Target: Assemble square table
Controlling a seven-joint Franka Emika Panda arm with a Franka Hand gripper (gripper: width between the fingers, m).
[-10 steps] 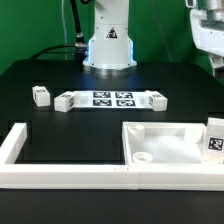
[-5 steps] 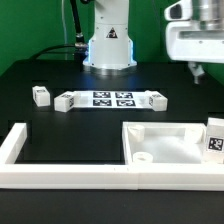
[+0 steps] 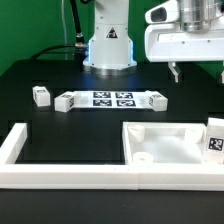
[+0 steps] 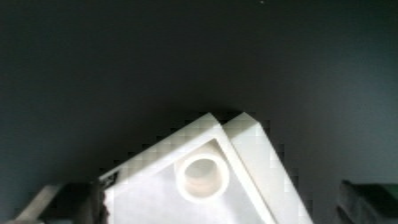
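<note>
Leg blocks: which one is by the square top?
The leg block at the exterior view's right edge, beside the square top; the others lie by the marker board.

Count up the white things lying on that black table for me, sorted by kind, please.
White plastic square table top with a raised rim: 1
Small white tagged leg blocks: 4
Long white bar frame: 1
Flat white marker board with printed tags: 1
Total: 7
</note>
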